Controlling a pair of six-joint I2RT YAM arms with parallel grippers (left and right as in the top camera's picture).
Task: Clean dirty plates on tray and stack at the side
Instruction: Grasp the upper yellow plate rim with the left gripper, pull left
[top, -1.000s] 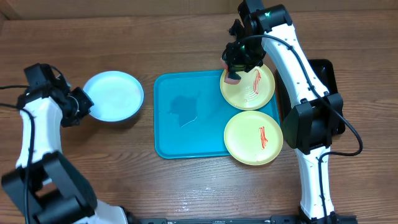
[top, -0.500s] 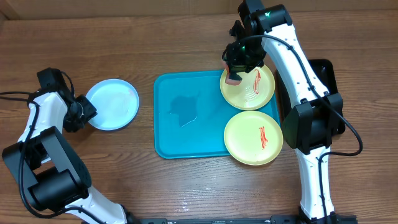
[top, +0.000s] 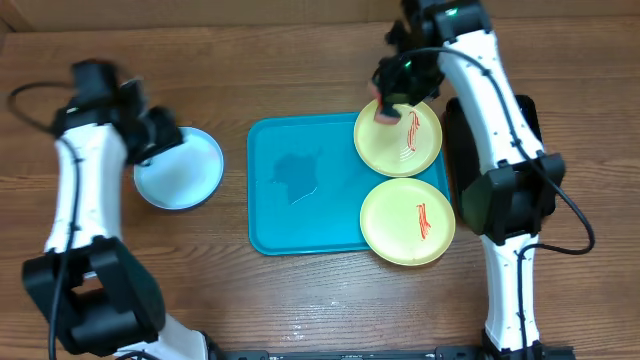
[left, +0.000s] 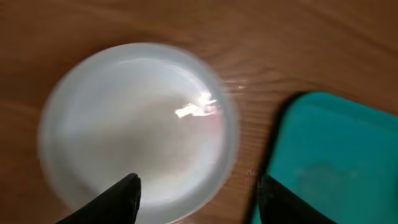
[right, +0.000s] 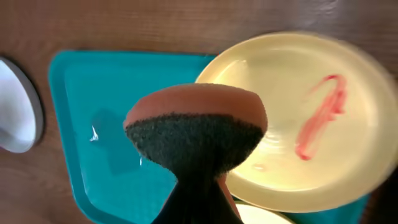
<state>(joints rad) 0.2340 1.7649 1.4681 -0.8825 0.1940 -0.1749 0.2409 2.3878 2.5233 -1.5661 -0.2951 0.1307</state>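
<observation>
A white plate (top: 180, 168) lies flat on the wood left of the turquoise tray (top: 300, 215). My left gripper (top: 163, 138) hovers open over its far-left rim; in the left wrist view, the dark fingertips (left: 121, 199) straddle the plate's (left: 137, 124) near edge without touching it. Two pale yellow plates sit at the tray's right end, the far one (top: 398, 140) and the near one (top: 407, 221), each with a red smear. My right gripper (top: 388, 108) is shut on a sponge (right: 196, 127), orange with a dark scrub face, held over the far plate's (right: 286, 81) left edge.
A glossy black tray (top: 530, 120) lies right of the turquoise tray, partly under my right arm. The turquoise tray's left half (right: 93, 93) holds a wet patch. Bare wooden table surrounds everything.
My left gripper has opened and let go of the white plate, then lifted and swung toward the far side. The plate stays on the wood. My right gripper shifted slightly with the sponge.
</observation>
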